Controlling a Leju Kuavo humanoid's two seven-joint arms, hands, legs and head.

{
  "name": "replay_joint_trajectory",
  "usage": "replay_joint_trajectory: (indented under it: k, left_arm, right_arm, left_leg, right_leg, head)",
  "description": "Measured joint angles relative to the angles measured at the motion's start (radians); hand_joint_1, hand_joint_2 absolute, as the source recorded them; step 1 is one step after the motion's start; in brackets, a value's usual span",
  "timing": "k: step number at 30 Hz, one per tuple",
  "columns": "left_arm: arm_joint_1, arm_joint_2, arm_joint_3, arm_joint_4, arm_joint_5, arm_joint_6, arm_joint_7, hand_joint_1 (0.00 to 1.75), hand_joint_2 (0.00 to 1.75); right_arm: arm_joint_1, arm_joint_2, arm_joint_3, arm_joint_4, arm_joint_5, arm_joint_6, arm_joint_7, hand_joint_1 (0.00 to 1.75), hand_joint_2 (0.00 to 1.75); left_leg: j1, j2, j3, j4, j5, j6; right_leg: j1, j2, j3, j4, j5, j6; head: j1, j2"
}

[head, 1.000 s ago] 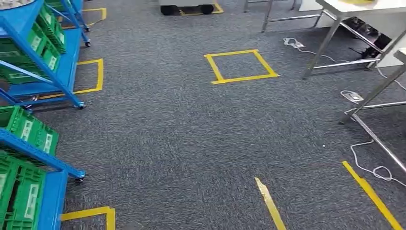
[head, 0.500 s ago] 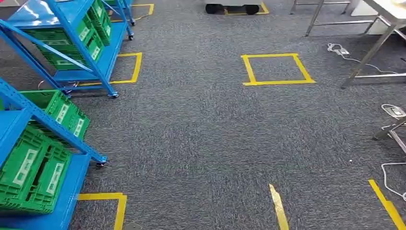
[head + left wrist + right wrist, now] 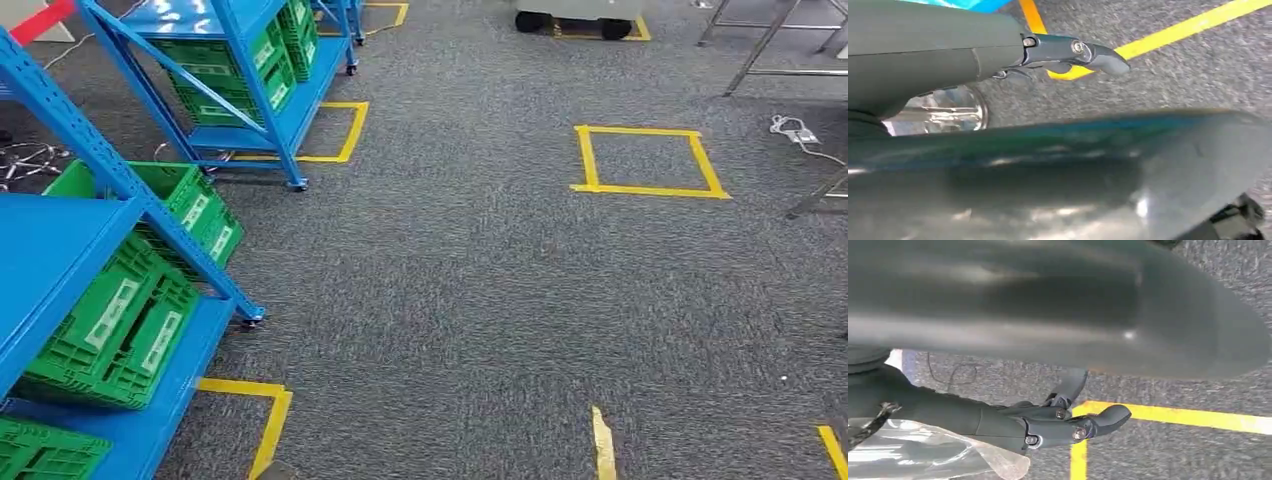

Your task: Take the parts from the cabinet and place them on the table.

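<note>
The left robot hand point(image 3: 1068, 52) is hanging beside the body, grey fingers reaching over grey carpet point(image 3: 480, 300) and yellow floor tape point(image 3: 1168, 30), with something clear and shiny point(image 3: 943, 107) beside the palm; I cannot tell whether it is gripping it. The right robot hand point(image 3: 1068, 422) is hanging likewise, with a crinkled clear plastic bag point(image 3: 933, 452) under it, hold uncertain. The blue steel shelving rack point(image 3: 60, 250) with green slatted plastic crates point(image 3: 125, 320) is standing on the robot's left, nearer the left robot hand. Metal bench legs point(image 3: 765, 40) are standing far right.
</note>
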Motion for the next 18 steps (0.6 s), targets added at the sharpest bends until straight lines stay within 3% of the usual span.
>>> replay_joint_trajectory:
  k: [1, 2, 4, 5, 8, 11, 13, 15, 18]
  left_arm:
    - [-0.002, 0.001, 0.000, 0.000, 0.001, -0.001, -0.004, 0.00, 0.00]
    - [-0.003, 0.001, 0.000, 0.000, 0.002, -0.003, -0.008, 0.00, 0.00]
    - [-0.002, 0.001, 0.000, 0.000, 0.008, -0.011, -0.014, 0.00, 0.00]
    - [-0.002, 0.001, -0.001, 0.000, 0.009, -0.015, -0.015, 0.00, 0.00]
    - [-0.004, 0.001, -0.001, 0.000, 0.015, -0.036, -0.026, 0.00, 0.00]
    - [-0.004, 0.001, -0.002, 0.000, 0.022, -0.050, -0.035, 0.00, 0.00]
    - [-0.004, 0.001, -0.003, 0.000, 0.028, -0.056, -0.040, 0.00, 0.00]
    - [-0.004, 0.001, -0.005, 0.000, 0.030, -0.064, -0.044, 0.00, 0.00]
    - [-0.004, 0.001, -0.008, 0.000, 0.030, -0.066, -0.044, 0.00, 0.00]
  right_arm:
    - [-0.002, 0.001, 0.000, 0.004, -0.002, 0.003, 0.000, 0.00, 0.00]
    - [-0.003, 0.001, 0.000, 0.004, -0.003, 0.007, 0.000, 0.00, 0.00]
    - [0.003, 0.001, 0.000, 0.006, -0.005, 0.011, 0.000, 0.00, 0.00]
    - [0.005, 0.001, -0.002, 0.006, -0.006, 0.012, 0.000, 0.00, 0.00]
    - [0.004, 0.001, -0.002, 0.008, -0.010, 0.019, 0.000, 0.00, 0.00]
    - [0.002, 0.001, -0.002, 0.012, -0.010, 0.024, 0.000, 0.00, 0.00]
    - [0.002, 0.000, -0.002, 0.014, -0.011, 0.026, -0.001, 0.00, 0.00]
    - [0.002, 0.000, -0.002, 0.014, -0.011, 0.029, -0.001, 0.00, 0.00]
    - [0.001, 0.000, -0.002, 0.014, -0.013, 0.032, -0.001, 0.00, 0.00]
  left_leg:
    - [-0.003, -0.003, -0.007, 0.013, -0.004, -0.006]
    - [-0.005, -0.003, -0.011, 0.014, -0.003, -0.005]
    - [-0.007, -0.003, -0.011, 0.013, 0.001, 0.018]
    - [-0.007, -0.003, -0.011, 0.012, 0.004, 0.024]
    - [-0.007, -0.003, -0.010, 0.008, 0.006, 0.031]
    - [-0.004, -0.003, -0.009, 0.005, 0.006, 0.032]
    - [-0.003, -0.003, -0.009, 0.004, 0.007, 0.030]
    - [-0.001, -0.003, -0.009, 0.003, 0.007, 0.016]
    - [0.005, -0.003, -0.009, 0.002, 0.004, -0.017]
  right_leg:
    - [0.001, 0.008, 0.010, -0.023, -0.002, -0.009]
    - [-0.002, 0.006, 0.008, -0.021, 0.003, -0.018]
    - [0.000, 0.004, 0.008, -0.020, 0.004, -0.018]
    - [0.001, 0.004, 0.008, -0.020, 0.004, -0.018]
    - [0.005, 0.004, 0.008, -0.020, 0.003, -0.022]
    - [0.009, 0.003, 0.008, -0.020, 0.001, -0.033]
    - [0.011, 0.002, 0.008, -0.019, 0.001, -0.034]
    - [0.013, 0.002, 0.008, -0.019, 0.000, -0.037]
    - [0.016, 0.002, 0.008, -0.018, 0.000, -0.038]
  head:
    - [0.005, 0.000]
    - [0.000, 0.000]
    - [-0.004, 0.000]
    - [-0.004, 0.000]
    - [-0.005, 0.000]
    - [-0.004, 0.000]
    - [-0.004, 0.000]
    - [-0.004, 0.000]
    - [-0.003, 0.000]
